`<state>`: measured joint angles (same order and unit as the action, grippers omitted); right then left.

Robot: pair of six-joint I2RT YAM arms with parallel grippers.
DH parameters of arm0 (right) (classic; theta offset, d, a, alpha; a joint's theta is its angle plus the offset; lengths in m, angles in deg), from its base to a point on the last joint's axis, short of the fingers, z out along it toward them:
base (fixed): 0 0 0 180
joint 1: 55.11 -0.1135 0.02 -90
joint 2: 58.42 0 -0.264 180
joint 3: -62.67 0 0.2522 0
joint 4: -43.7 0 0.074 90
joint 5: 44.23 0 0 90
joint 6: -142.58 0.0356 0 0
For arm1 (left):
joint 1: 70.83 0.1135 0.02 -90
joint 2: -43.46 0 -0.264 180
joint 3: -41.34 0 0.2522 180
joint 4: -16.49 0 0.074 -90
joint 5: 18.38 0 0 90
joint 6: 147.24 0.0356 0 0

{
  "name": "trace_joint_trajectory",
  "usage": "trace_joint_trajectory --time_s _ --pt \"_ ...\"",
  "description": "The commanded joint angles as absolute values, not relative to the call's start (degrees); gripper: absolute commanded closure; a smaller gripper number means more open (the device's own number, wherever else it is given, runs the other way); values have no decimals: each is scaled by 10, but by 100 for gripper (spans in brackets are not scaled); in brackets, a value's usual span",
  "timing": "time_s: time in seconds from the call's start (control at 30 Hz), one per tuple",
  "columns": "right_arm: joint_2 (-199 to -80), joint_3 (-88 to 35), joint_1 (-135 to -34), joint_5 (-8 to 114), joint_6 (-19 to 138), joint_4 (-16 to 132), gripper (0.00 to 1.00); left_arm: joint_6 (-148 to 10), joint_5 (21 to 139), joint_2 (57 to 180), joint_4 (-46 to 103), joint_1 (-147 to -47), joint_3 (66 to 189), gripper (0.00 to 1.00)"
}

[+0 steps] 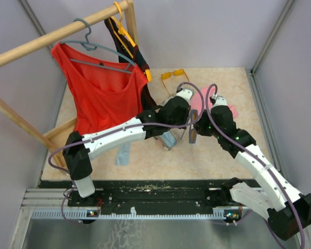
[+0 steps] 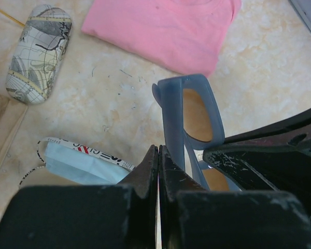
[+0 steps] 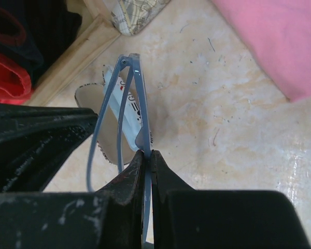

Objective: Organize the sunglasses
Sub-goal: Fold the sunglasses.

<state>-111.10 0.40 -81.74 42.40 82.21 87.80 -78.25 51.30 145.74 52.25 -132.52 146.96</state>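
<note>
Sunglasses (image 2: 172, 119) pinched by right fingers (image 3: 166, 179), perhaps left fingers (image 2: 144, 179).

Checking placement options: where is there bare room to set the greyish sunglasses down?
Bare tabletop: right of the pink cloth up to the right wall; the back right corner beside the orange sunglasses; the near edge between the loose blue cloth and the right arm. Crowded in the middle: greyish sunglasses, open case, left gripper, right gripper.
</note>
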Motion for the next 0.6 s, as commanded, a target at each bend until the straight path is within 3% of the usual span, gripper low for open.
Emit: trace_joint_trajectory --time_s 0.0,0.57 --pt "-1110 -22 -824 424 840 816 100 -799 528 1452 518 -1334 1463 100" --pt "-1115 -10 -824 430 847 805 100 -810 525 1455 514 -1355 1454 100"
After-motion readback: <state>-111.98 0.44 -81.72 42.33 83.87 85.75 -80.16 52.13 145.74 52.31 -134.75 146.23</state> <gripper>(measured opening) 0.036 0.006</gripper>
